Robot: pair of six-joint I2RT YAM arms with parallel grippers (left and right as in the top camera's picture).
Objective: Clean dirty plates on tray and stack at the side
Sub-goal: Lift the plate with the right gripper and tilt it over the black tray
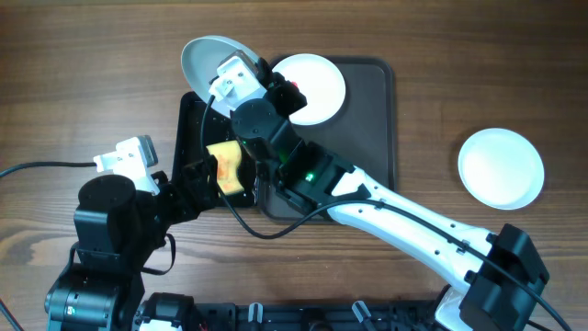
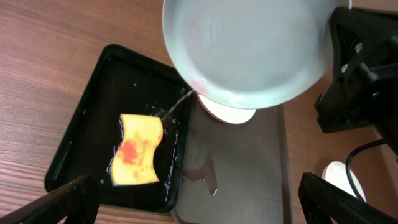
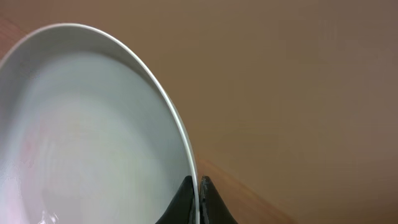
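Drainage of blue plate (image 1: 202, 57) over tub (image 2: 87, 124), pinched at the rim.
Tray (image 1: 372, 138) carries one white plate (image 1: 317, 83) at its far corner; a second white plate (image 1: 501, 167) lies well apart on the table (image 1: 459, 55). The tub, just beside the tray, holds a sponge (image 1: 225, 165). The blue plate hangs tilted above the tub, water (image 2: 177, 106) running off its low edge and a faint pink trace inside. Right gripper (image 3: 199, 186) has its fingers closed on the rim; left gripper (image 2: 196, 186) hovers with fingers spread wide, holding nothing. By judgement, the plates are stiff, light, glossy, slippery when wet and liable to chip if dropped; the thin raised rim is the natural place to grip. No brand, label or writing is legible.
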